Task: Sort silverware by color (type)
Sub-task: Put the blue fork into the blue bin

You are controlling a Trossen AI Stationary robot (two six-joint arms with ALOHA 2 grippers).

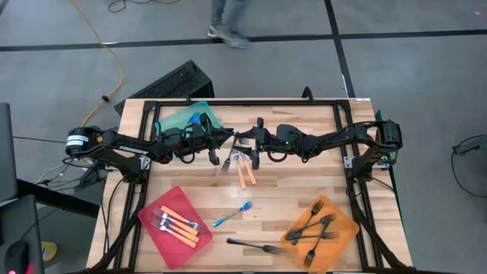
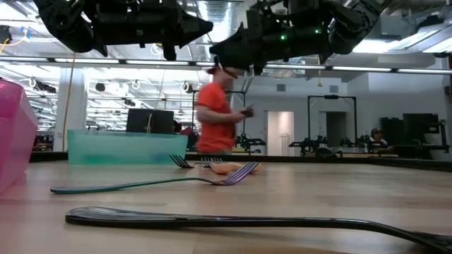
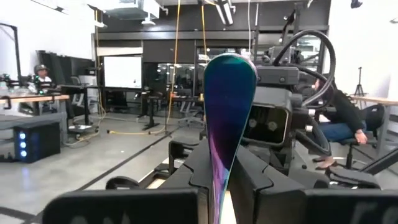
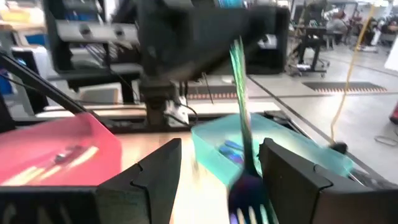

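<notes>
My left gripper (image 3: pixel 221 171) is shut on a blue iridescent fork (image 3: pixel 227 93), high above the middle of the table (image 1: pixel 304 186). The fork's broad free end (image 4: pixel 247 190) reaches between the fingers of my right gripper (image 4: pixel 217 180). That gripper faces the left one and is open, one finger on either side of the fork. I cannot tell whether either finger touches it. Two orange-handled forks (image 1: pixel 244 173) lie below them. Nearer the front edge, a blue fork (image 1: pixel 232 215) and a black fork (image 1: pixel 256 246) lie flat on the wood. My left gripper pinches the fork's slim shaft (image 3: pixel 219 186) between its two fingers, coming about level from the table's left. The fork runs on along the fingers and past them, tilted a little upward. It is lifted clear of the table, its broad end pointing at my right gripper.
A teal tray (image 1: pixel 183 118) with blue forks stands at the far left. A red tray (image 1: pixel 152 217) with orange-handled forks sits near left, and an orange tray (image 1: pixel 346 227) with black forks near right. A person (image 2: pixel 215 113) stands beyond the table.
</notes>
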